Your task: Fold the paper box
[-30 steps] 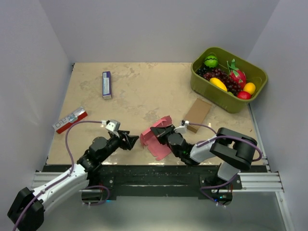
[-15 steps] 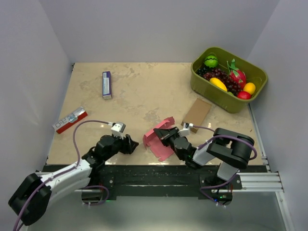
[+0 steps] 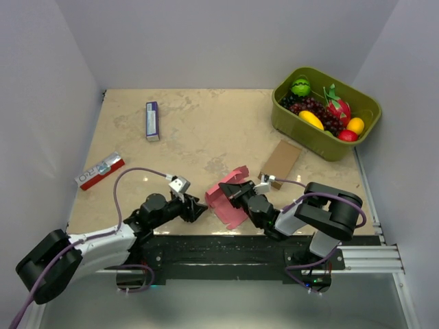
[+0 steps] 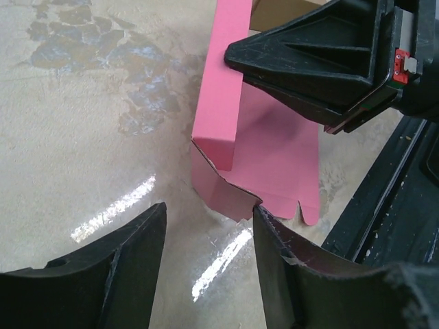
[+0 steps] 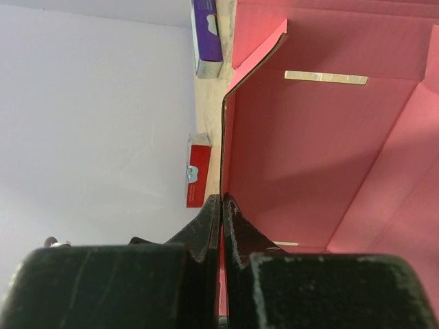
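You had right gripper (image 3: pixel 236 193) clamped tight on paper box (image 3: pixel 230 214) wall, lower centre of frame. Your left gripper (image 3: pixel 197 208) stood half open, held nothing, just left of box corner.

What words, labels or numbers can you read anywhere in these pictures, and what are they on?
No text is readable in any view.
On the red-and-white packet: printing, too small to read.
On the purple-and-white packet: printing, too small and blurred to read.
On the paper box: plain pink, no print in view.
On the brown cardboard box: no print in view.
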